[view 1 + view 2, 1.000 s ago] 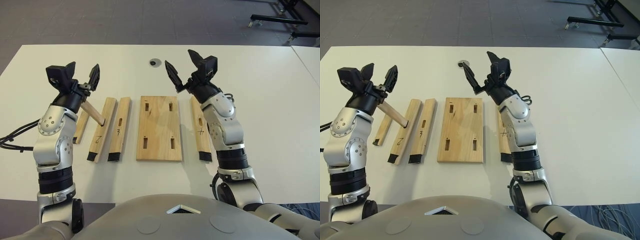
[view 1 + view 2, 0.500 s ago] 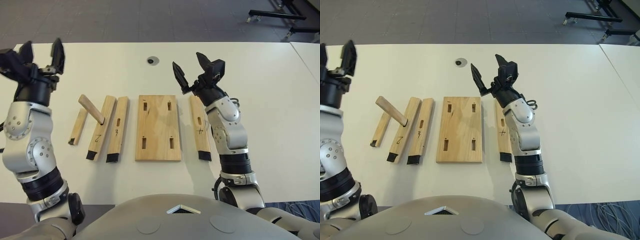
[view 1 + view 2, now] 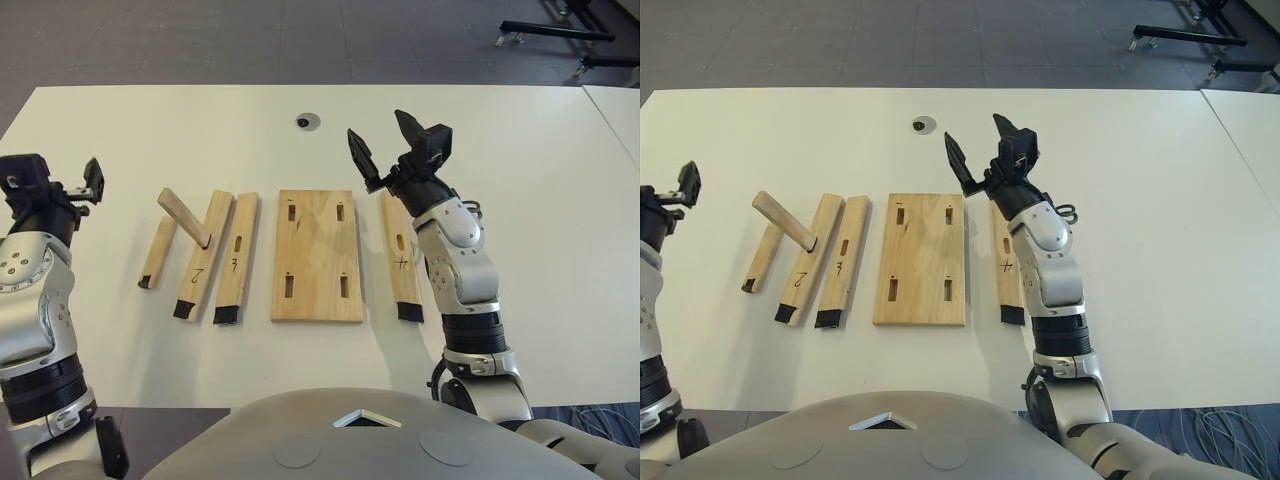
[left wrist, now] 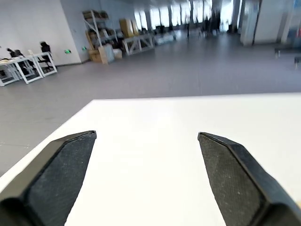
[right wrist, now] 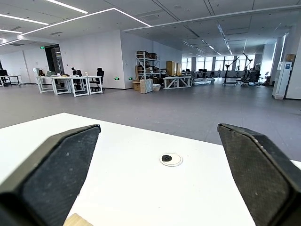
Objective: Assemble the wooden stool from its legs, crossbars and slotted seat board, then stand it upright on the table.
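- Seat board (image 3: 317, 255) lies flat at the middle of the white table (image 3: 540, 150), slots facing up.
- Two long legs lie side by side just left of the board, a narrow gap between them: outer leg (image 3: 201, 258), inner leg (image 3: 237, 260), dark ends toward the robot.
- Third leg (image 3: 401, 258) lies flat just right of the board, parallel to it.
- Short crossbar (image 3: 156, 253) lies flat at the far left, near the outer leg.
- Second crossbar (image 3: 184, 217) sits tilted, its lower end on the outer leg and its other end raised above the short crossbar.
- Right gripper (image 3: 377, 127) is raised over the far end of the third leg, fingers spread wide, holding nothing.
- Left gripper (image 3: 55, 180) is up near the table's left edge, well apart from the parts, fingers wide apart, holding nothing.
- Round grommet (image 3: 308, 122) is in the tabletop beyond the board.
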{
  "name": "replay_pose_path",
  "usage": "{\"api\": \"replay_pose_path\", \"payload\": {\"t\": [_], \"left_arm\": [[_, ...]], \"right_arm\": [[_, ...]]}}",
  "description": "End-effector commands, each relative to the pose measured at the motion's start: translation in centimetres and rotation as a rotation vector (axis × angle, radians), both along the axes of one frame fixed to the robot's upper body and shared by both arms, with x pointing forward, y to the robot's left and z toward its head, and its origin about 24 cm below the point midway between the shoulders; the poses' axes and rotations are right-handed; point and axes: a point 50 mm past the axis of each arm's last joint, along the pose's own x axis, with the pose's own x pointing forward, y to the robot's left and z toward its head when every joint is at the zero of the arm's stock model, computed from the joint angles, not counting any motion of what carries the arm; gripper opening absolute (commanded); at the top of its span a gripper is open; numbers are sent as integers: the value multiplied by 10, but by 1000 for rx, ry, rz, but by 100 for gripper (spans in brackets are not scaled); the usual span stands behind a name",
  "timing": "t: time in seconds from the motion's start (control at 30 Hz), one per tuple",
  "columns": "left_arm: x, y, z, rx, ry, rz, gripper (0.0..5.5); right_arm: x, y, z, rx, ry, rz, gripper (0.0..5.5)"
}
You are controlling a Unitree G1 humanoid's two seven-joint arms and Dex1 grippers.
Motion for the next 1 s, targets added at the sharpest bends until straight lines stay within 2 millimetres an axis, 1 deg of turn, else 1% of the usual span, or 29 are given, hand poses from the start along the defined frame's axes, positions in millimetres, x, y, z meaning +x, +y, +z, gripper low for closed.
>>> {"api": "replay_pose_path", "payload": {"t": [0.03, 0.13, 0.17, 0.23, 0.3, 0.43, 0.53, 0.6, 0.67, 0.77, 0.9, 1.0], "left_arm": [[-10, -11, -20, -5, 145, -74, 396], [-25, -27, -36, -24, 242, -136, 396], [-30, -34, -42, -75, 268, -163, 396], [-39, -42, -51, -123, 321, -181, 396], [-41, -46, -51, -121, 349, -207, 396], [-39, -48, -45, -113, 374, -261, 396], [-39, -61, -41, -141, 384, -338, 396], [-42, -65, -42, -138, 412, -358, 396], [-45, -67, -45, -144, 437, -363, 396], [-49, -68, -46, -227, 455, -358, 396], [-53, -60, -48, -209, 493, -342, 396], [-53, -65, -49, -220, 499, -364, 396]], "right_arm": [[0, -3, -1, -7, 18, -4, 458], [2, -3, 2, -17, 12, 2, 458], [2, -5, 2, -18, 10, -1, 458], [1, -7, 1, -20, 15, -8, 458], [0, -8, -2, -15, 24, -30, 458], [-4, -5, -4, 1, 29, -47, 458], [-5, -6, -6, 3, 37, -56, 458], [-5, -5, -6, 5, 38, -57, 458], [-5, -4, -6, 5, 38, -56, 458], [-6, -6, -6, -3, 40, -66, 458], [-8, -6, -8, -2, 48, -73, 458], [-9, -6, -8, -2, 53, -76, 458]]}}
